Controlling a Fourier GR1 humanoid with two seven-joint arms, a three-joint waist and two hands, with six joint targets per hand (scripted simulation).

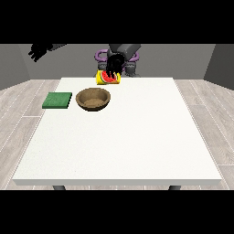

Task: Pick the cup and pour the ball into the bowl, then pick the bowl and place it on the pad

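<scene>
Hand (37,51) at the view's left comes first: it is black, raised high off to the side beyond the far-left corner of the white surface (119,146), well apart from everything on it. Its fingers look spread and hold nothing.

Next, on the surface near its left edge, lies a flat green pad (57,100). Just to the right of the pad, close beside it but not touching, sits a brown bowl (93,98), upright, with its opening facing up. Nothing can be seen inside it.

Further right and farther back, near the far edge of the surface, is a yellow cup (109,80). It is tipped so that the red watermelon slice printed on its outside faces the camera, its long axis leaning forward and down toward the bowl. The ball cannot be made out. The hand (114,65) at the view's right, which sits near the middle of the view, reaches down from the robot's body and covers the cup's top, fingers curled around it.

The relation that matters: the bowl lies nearer the camera and slightly left of the held cup, with a gap between the two. By my reading, pouring is under way or about to begin, and the cup's mouth would need to travel forward and left to sit over the bowl. The bowl is not yet on the pad.
</scene>
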